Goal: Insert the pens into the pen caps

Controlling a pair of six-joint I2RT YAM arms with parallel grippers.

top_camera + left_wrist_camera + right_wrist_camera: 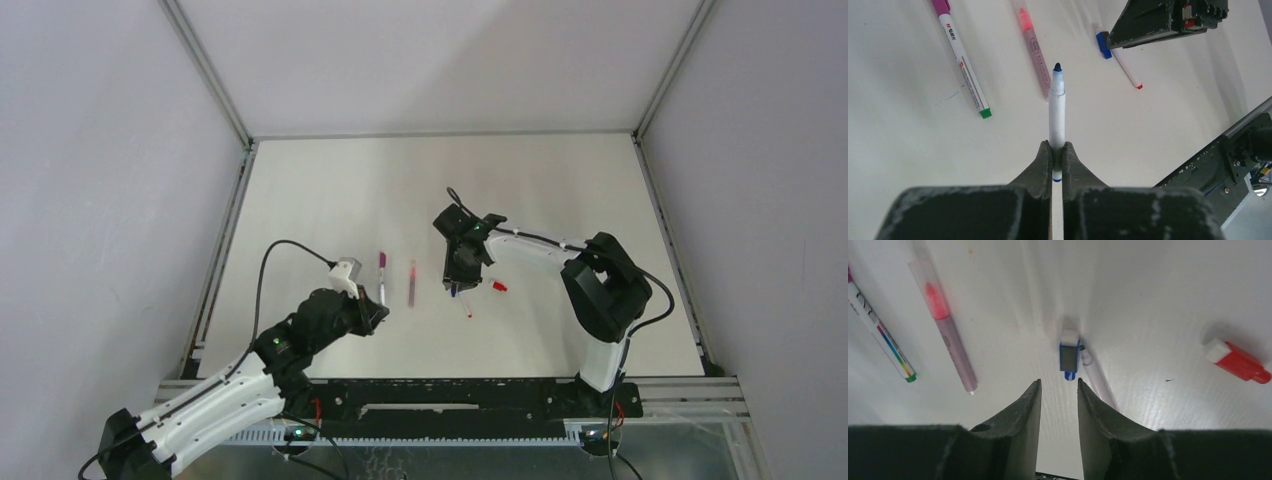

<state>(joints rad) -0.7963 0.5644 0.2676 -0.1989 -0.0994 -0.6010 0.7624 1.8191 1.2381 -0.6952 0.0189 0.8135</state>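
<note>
My left gripper is shut on the rear end of a white pen with a bare blue tip and holds it above the table; it shows in the top view at left of centre. My right gripper is open and empty, just short of a small blue cap lying on the table beside a white pen with a red end. A red cap lies to the right. In the top view my right gripper hovers over the blue cap.
A capped magenta pen with a green end and a pinkish pen under a clear cap lie side by side on the white table between the arms. The black frame rail runs along the near edge.
</note>
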